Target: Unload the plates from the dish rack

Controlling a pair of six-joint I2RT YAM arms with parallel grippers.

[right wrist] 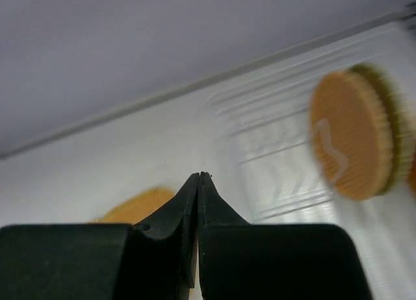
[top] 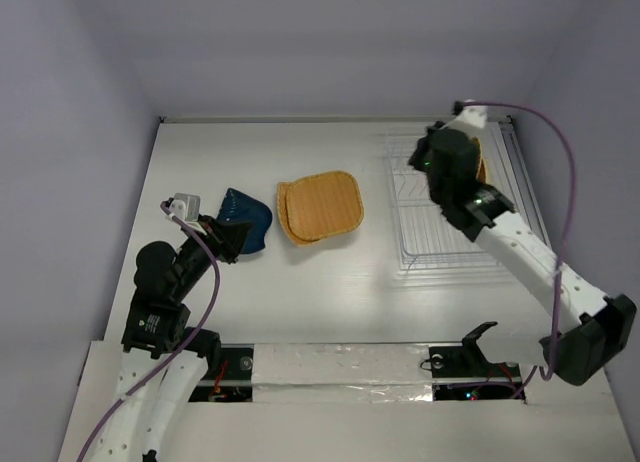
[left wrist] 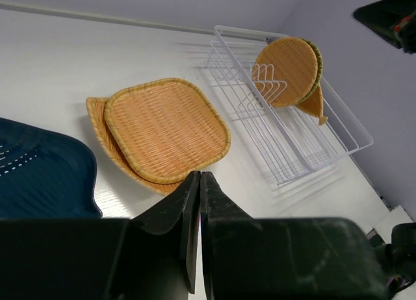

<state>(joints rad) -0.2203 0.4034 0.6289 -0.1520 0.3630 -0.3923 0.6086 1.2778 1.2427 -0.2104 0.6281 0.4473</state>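
Observation:
The white wire dish rack (top: 455,232) stands at the right. A round woven plate (left wrist: 286,69) stands upright in its far end with a leaf-shaped one (left wrist: 314,102) behind it; the round one also shows blurred in the right wrist view (right wrist: 351,134). Two rounded-square woven plates (top: 320,207) lie stacked mid-table, and the dark blue plate (top: 248,218) lies to their left. My left gripper (top: 230,238) is shut and empty at the blue plate's near-left edge; its tips (left wrist: 199,174) point toward the stack (left wrist: 166,128). My right gripper (top: 432,162) is shut and empty above the rack's far part (right wrist: 273,150).
Walls close the table at the back and on both sides. The rack's right side runs along the right wall. A taped strip (top: 340,367) crosses the near edge between the arm bases.

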